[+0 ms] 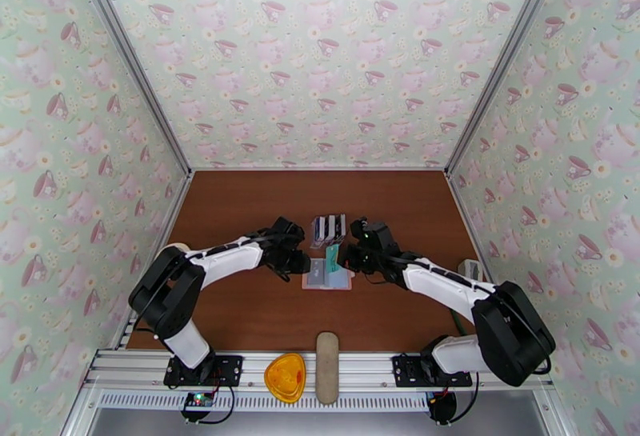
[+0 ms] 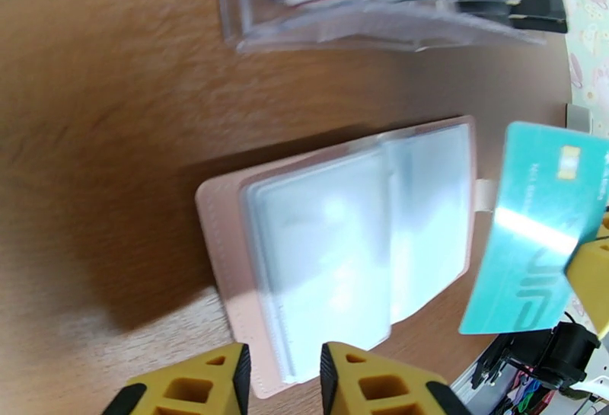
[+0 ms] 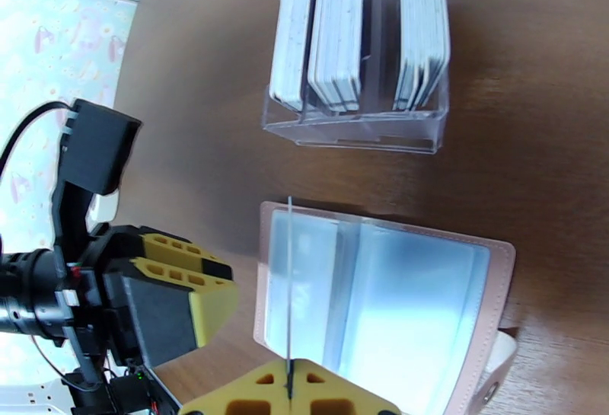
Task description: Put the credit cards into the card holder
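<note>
The pale pink card holder (image 2: 232, 272) is lying open mid-table, cloudy sleeves up, just near of the clear rack (image 3: 354, 135) of credit cards (image 3: 335, 28). The right gripper (image 3: 289, 390) is pinching 1 teal card (image 2: 533, 234), its pale lettering unreadable, over the holder; the left gripper (image 2: 283, 382) is straddling the holder's left edge, fingers slightly apart, grip unclear.

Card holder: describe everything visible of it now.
The card holder is a pale pink, leather-look wallet lying open, flat on the brown table near the clear rack. Translucent plastic sleeves, seemingly empty, fill it; a snap tab juts from one edge. The left fingers flank its edge, contact unclear; the right fingers hold a teal card edge-on above it.
</note>
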### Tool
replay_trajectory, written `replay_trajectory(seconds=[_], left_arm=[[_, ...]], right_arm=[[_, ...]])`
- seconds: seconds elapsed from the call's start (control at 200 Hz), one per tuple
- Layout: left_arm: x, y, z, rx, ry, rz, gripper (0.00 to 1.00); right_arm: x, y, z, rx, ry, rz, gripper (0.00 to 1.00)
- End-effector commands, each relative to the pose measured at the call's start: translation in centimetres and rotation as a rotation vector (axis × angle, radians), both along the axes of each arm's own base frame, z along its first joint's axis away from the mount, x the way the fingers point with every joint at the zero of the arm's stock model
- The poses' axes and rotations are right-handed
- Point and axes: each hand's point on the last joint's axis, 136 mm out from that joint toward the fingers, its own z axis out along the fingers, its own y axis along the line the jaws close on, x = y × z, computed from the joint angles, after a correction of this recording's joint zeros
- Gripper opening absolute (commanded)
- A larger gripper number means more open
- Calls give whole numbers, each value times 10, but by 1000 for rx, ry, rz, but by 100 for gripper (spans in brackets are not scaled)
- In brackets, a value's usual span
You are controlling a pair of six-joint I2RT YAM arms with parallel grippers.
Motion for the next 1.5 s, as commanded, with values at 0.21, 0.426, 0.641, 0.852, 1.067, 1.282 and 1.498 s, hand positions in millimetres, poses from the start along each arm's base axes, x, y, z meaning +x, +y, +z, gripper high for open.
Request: replay_trajectory(seconds=[0.21, 0.426, 0.641, 0.852, 1.067, 1.282, 1.498], left_arm=[[-7, -10, 2, -38, -28, -5, 32], [-9, -12, -5, -38, -15, -7, 32], [-12, -6, -15, -12, -4, 6, 32], [-17, -2, -30, 4, 21, 5, 32], [-24, 5, -39, 22, 37, 12, 31], [-30, 12, -46, 40, 56, 18, 31], [-35, 20, -54, 67, 72, 27, 31]], right_arm=[[-8, 6, -11, 65, 12, 24, 0], [-13, 6, -26, 75, 38, 30, 0], [-16, 5, -35, 70, 48, 35, 0], [-17, 1, -44, 64, 60, 29, 0], [-19, -5, -52, 69, 69, 21, 0], [-20, -6, -57, 104, 79, 24, 0], [-21, -3, -60, 137, 86, 34, 0]])
